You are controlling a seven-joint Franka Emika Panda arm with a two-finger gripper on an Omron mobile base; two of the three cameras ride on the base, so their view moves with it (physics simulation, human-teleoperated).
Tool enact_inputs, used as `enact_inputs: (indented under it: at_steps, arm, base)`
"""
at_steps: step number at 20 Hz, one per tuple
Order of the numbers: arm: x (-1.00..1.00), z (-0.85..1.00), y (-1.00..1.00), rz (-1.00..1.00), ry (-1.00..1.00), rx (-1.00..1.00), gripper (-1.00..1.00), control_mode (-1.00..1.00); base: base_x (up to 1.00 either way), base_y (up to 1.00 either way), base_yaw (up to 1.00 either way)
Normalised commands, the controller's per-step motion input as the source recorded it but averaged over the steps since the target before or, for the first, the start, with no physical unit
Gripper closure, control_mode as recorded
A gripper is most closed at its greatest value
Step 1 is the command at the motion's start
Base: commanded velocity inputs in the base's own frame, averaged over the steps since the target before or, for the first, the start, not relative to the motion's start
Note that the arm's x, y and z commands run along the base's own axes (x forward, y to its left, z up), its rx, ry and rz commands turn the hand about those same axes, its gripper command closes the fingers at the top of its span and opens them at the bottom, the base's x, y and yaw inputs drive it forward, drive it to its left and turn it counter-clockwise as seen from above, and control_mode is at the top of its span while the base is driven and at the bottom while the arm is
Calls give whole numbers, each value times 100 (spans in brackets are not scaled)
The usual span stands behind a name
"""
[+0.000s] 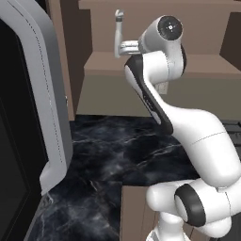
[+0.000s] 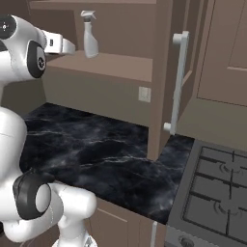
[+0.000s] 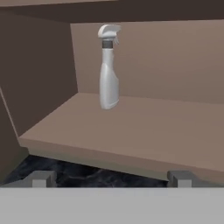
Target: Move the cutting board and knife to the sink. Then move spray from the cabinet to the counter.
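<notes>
The spray (image 3: 108, 70) is a slim pale bottle with a trigger nozzle, standing upright on the lower shelf of the open brown cabinet (image 3: 140, 131). My gripper (image 3: 110, 179) is open and empty, level with the shelf's front edge and a short way in front of the bottle. From the right base the gripper (image 2: 70, 47) points at the spray (image 2: 89, 36), still apart from it. From the left base the spray (image 1: 119, 30) stands just past my hand. The black veined counter (image 2: 96, 144) lies below the shelf. The cutting board, knife and sink are out of view.
The cabinet's door stands open on the right, with a long pale handle (image 2: 178, 82). A gas stove (image 2: 217, 198) adjoins the counter's right end. A tall grey appliance door (image 1: 44, 94) stands at the left. A wall outlet (image 2: 144, 94) sits under the shelf.
</notes>
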Motion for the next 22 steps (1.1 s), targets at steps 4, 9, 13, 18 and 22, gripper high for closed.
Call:
enact_inputs:
  at_steps: [4,9,13,18,22]
  arm:
    - [34,-5,1,0,0,0,-100,-100]
    - [32,-1,2,0,0,0,-100,-100]
    - [30,0,2,0,1,0,-100,-100]
    - [23,0,2,-3,15,0,-100,-100]
    - [18,0,7,-6,7,0,-100,-100]
  base:
    - [0,0,0]
    - [0,0,0]
    - [0,0,0]
    - [0,0,0]
    - [0,0,0]
